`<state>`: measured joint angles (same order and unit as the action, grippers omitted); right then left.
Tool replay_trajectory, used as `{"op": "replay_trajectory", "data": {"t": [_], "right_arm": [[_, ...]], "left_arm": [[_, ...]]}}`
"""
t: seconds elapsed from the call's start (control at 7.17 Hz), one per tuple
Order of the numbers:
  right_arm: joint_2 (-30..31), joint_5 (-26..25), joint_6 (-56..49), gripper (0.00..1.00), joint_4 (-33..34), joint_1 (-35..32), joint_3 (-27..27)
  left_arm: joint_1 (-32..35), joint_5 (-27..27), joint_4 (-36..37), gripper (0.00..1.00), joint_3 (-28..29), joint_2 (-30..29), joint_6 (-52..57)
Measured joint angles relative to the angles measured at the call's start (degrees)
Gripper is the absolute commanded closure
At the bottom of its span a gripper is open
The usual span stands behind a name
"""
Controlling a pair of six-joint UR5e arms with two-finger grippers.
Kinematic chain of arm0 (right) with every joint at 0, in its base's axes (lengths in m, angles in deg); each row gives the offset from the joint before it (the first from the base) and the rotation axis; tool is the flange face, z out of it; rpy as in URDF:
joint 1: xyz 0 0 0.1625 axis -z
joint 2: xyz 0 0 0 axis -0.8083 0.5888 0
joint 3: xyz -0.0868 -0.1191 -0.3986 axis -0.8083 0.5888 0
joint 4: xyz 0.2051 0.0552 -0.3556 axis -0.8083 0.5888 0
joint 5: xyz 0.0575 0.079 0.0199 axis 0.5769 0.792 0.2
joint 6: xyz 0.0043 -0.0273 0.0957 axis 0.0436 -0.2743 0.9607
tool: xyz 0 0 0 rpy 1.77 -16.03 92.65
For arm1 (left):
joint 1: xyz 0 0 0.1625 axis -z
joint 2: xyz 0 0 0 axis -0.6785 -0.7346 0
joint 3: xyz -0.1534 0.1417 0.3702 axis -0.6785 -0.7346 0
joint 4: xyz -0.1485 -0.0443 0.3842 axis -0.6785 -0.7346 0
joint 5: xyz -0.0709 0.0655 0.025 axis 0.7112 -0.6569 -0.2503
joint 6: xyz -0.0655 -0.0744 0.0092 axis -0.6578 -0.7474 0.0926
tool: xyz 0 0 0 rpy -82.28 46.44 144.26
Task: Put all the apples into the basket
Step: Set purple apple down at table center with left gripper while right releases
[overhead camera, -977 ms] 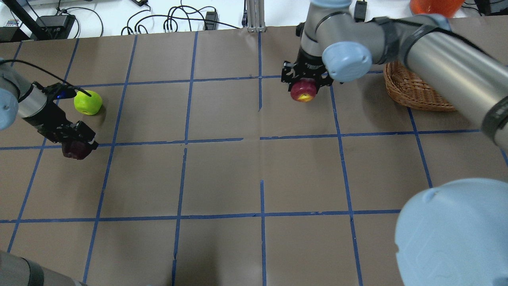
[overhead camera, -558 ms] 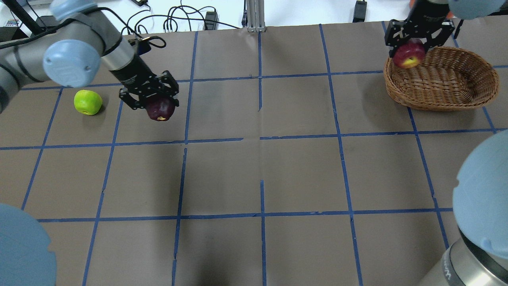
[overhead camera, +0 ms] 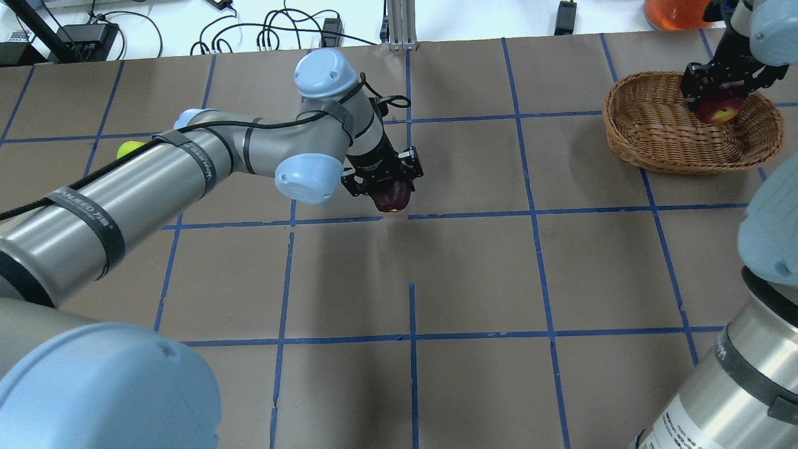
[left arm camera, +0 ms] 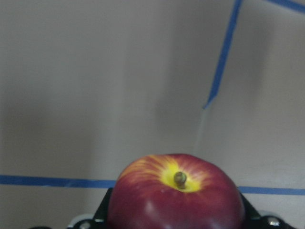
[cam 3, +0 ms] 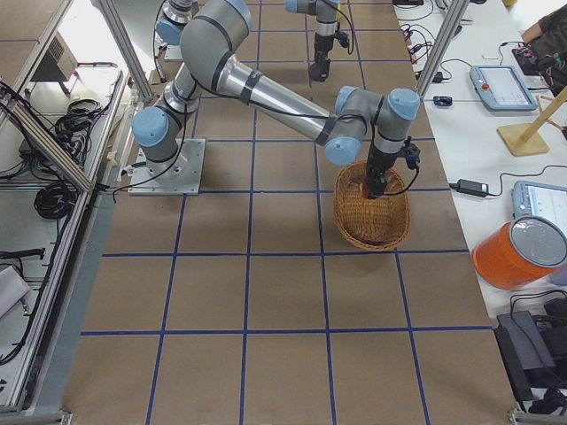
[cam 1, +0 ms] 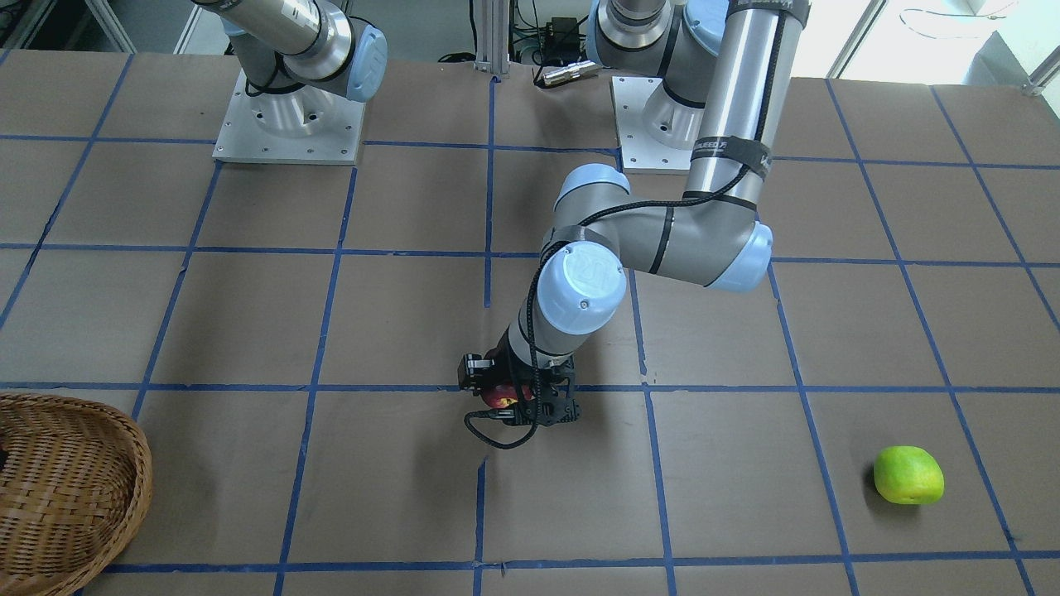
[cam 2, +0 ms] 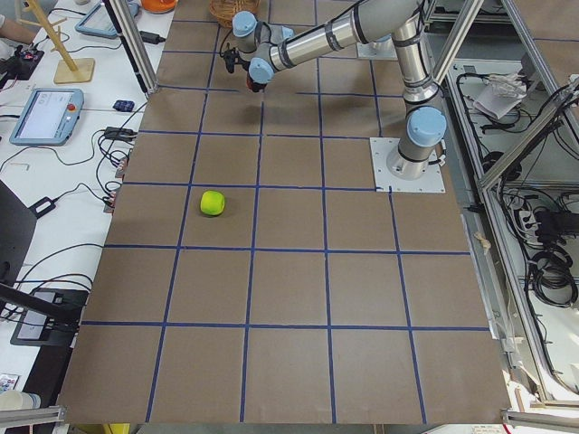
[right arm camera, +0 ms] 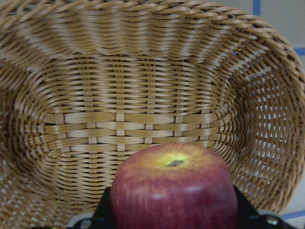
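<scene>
Red apple seemingly over basket

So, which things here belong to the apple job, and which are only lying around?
For the job: dark apple, red apple, green apple, basket.

Just lying about: orange tub, tablet, cables.

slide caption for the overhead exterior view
Left gripper holds the maroon apple above the table, right gripper holds the red apple over the basket, green apple lies behind the left arm.
</scene>
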<state>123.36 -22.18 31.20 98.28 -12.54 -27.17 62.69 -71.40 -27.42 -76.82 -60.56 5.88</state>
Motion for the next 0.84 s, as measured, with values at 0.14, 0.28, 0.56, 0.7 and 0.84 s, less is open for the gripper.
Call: {"op": "replay_trajectory", "data": {"t": [0.14, 0.28, 0.56, 0.7, 0.84], "right_arm": [[-2.3, -0.3, -2.5, 0.65, 5.0, 1.0, 0.0], [-4.1, -0.5, -4.1, 0.37, 8.5, 1.8, 0.1], [-5.4, -0.3, -5.3, 0.0, 10.3, 3.3, 0.0], [-5.3, -0.2, -5.4, 0.0, 10.0, 3.6, 0.0], [-4.7, -0.1, -5.4, 0.0, 8.8, 3.6, 0.0]], "left_arm": [[1.0, -0.4, 1.8, 0.0, -1.6, -0.8, -0.2], [1.4, -0.3, 2.6, 0.0, -2.3, -0.9, -0.8], [0.1, 1.7, 0.9, 0.0, -0.7, 1.0, -3.1], [-2.3, 2.7, -3.2, 0.0, 1.9, 2.2, -3.5], [-5.2, 3.1, -8.6, 0.0, 6.1, 3.4, -3.5]]}}
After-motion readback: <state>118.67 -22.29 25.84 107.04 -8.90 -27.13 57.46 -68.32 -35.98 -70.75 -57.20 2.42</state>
